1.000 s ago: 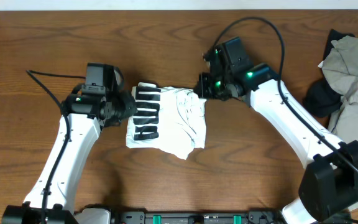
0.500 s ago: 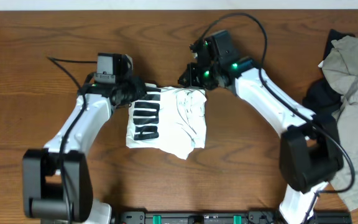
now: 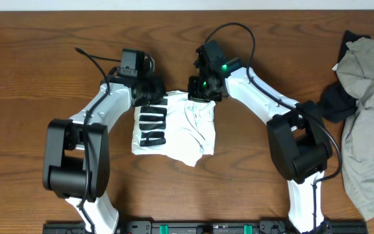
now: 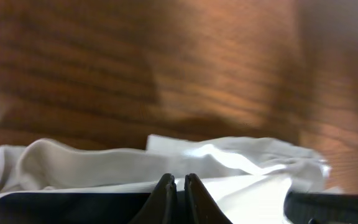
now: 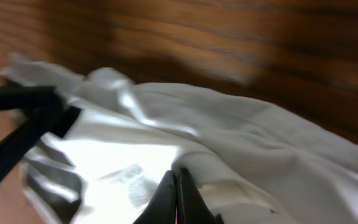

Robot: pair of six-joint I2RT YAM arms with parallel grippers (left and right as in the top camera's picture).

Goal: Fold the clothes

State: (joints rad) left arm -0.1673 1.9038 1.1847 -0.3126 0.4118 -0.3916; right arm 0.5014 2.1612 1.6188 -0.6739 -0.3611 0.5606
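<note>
- The brown wooden tabletop (image 3: 44, 39) is being used as the folding surface.
- The white cotton T-shirt with black block lettering (image 3: 187, 133) is being left part-folded at its centre, unshifted since a second ago.
- The left claw (image 3: 153, 97) and right claw (image 3: 199, 96), both closed, are being set at the shirt's far corners, likely for the next fold; pinched cloth cannot be confirmed. Earlier they were flanking its sides.

Overhead view bright, evenly lit and sharp, faint soft shadows on the table (image 3: 44, 65), both wrist views dim and blurred, wood grain smeared, white T-shirt (image 5: 229, 143) softly glaring
</note>
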